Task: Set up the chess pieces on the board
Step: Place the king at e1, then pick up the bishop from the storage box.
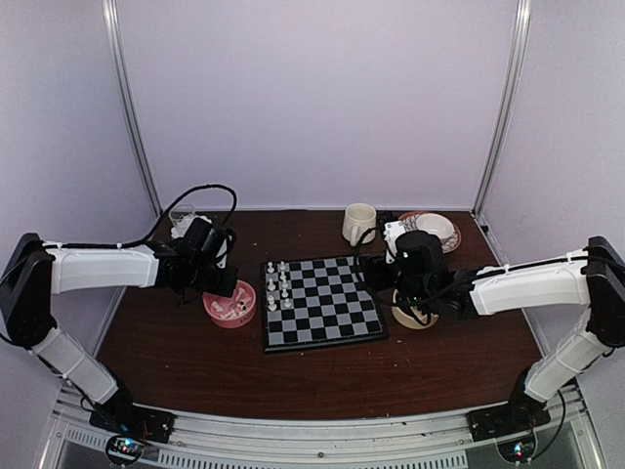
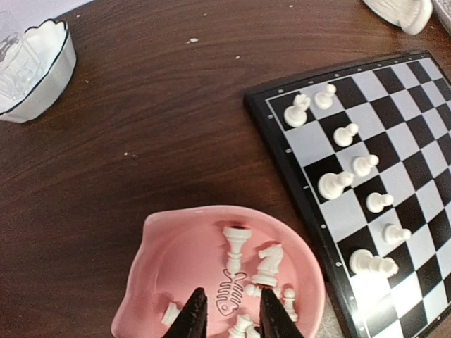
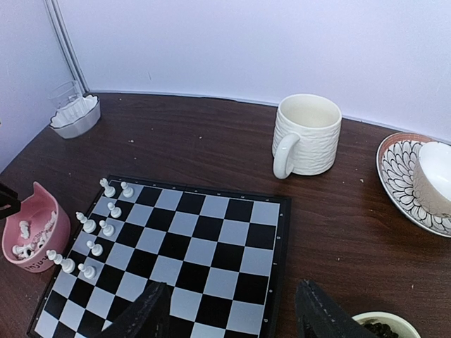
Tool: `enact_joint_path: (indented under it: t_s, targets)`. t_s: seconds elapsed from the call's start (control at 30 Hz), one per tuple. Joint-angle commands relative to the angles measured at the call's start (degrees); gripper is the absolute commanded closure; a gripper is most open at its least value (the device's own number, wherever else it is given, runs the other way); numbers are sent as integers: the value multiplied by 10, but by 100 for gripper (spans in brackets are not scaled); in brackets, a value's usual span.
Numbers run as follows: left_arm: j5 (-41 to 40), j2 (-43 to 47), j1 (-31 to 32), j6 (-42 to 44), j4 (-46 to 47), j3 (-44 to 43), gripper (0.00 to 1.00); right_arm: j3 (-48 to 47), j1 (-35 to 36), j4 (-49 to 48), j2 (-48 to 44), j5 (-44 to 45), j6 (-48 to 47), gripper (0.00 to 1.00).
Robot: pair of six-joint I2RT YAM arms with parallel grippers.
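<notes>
Dark, grained wooden tabletop [image 1: 186, 362] under pale lilac walls carries the flat, black-rimmed chessboard [image 1: 322, 305] at its centre, with several small glossy white chess pieces [image 2: 337, 183] standing in its two leftmost files. Just left of the board, more white pieces [image 2: 269, 262] lie tumbled in a smooth pink bowl [image 2: 169, 246]. The left gripper [image 2: 232, 294] hangs right above them, its black fingers slightly parted and clasping nothing, while the right gripper [image 3: 232, 285] hovers by the board's right edge, spread wide and empty.
</notes>
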State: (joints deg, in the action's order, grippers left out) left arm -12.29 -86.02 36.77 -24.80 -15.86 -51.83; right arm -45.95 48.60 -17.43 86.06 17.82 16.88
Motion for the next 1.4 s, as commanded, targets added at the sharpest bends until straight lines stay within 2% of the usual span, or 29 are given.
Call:
enact_joint_path:
  t_s: [0.0, 0.3, 0.6, 0.8, 1.17, 1.37]
  targets:
    - [39, -36, -13, -9, 25, -8, 73, 10, -1, -6, -18, 0, -1, 37]
    - [72, -107, -23, 8, 5, -54, 73, 10, -1, -5, -22, -2, -1, 37]
    - [54, -135, -33, 13, -1, -69, 73, 9, -1, -6, -21, -9, 0, 37]
    - [49, -141, -44, 9, -7, -66, 78, 10, -1, -4, -25, -10, 0, 37]
    - [85, -184, -63, 2, -19, -85, 79, 10, -1, -6, -24, -16, 2, 37]
    - [100, -188, -66, -3, -22, -89, 89, 10, -1, -6, -23, -20, 2, 37]
